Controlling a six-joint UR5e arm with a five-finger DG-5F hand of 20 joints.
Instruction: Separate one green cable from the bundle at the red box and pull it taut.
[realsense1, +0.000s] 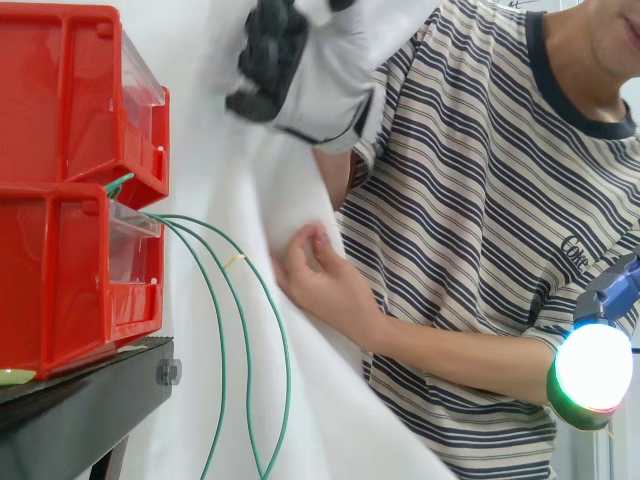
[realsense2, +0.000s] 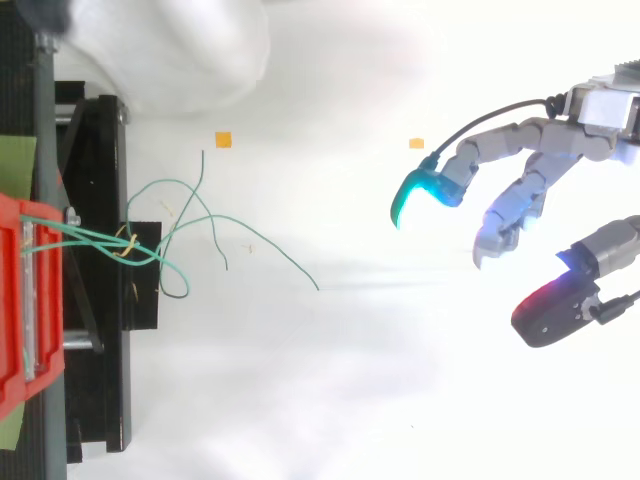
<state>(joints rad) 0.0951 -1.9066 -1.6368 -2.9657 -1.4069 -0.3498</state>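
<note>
Robot hand (realsense2: 530, 145), loose and empty, should pinch one green cable (realsense2: 310, 283), perhaps at its free end, off the bundle (realsense2: 135, 245)

1. I am seeing a person in a striped shirt (realsense1: 470, 200) standing at the right of my side view, close against the white curtain (realsense1: 220, 150).
2. The person's bare hand (realsense1: 318, 272) is touching that curtain, fingers loosely curled.
3. The black stand (realsense1: 80, 420) is sitting at the left.
4. From above, one orange square (realsense2: 223, 139) is lying near the stand, and another orange square (realsense2: 416, 144) is lying well apart from it.
</note>
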